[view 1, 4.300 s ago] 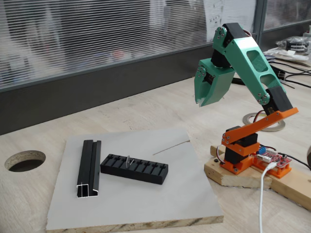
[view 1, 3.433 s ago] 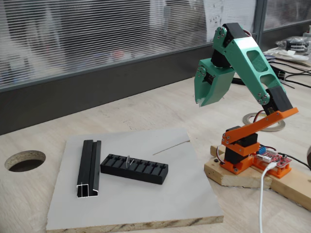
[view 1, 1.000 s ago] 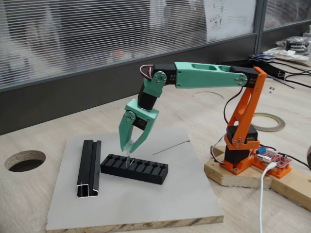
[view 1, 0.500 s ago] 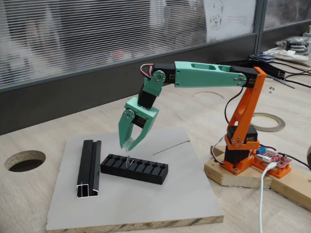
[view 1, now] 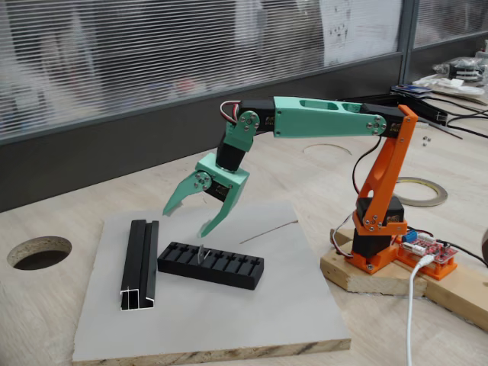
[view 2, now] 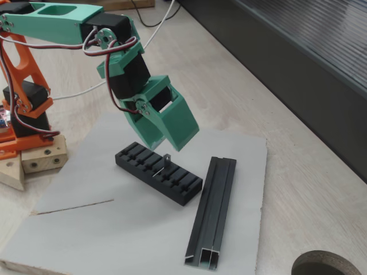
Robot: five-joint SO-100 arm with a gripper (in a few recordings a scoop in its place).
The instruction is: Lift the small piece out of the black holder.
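— How far along are you?

— Hardly started. Nearest the camera, the grooved black rail point(view 1: 140, 263) is lying untouched on the grey board point(view 1: 229, 320). Beside it, the small piece point(view 1: 202, 255) is sitting upright in a slot of the black holder point(view 1: 210, 264) — not lifted yet.

— And your gripper?

— My gripper point(view 1: 187, 218) is hanging just above it, fingers spread wide, gripping nothing. Descending, pinching and lifting are all remaining.

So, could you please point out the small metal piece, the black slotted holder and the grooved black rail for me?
small metal piece point(view 2: 164, 162): fixed view, on its upright stem.
black slotted holder point(view 2: 184, 189): fixed view, on its right end.
grooved black rail point(view 1: 140, 263): fixed view, mid-length, on its top face.
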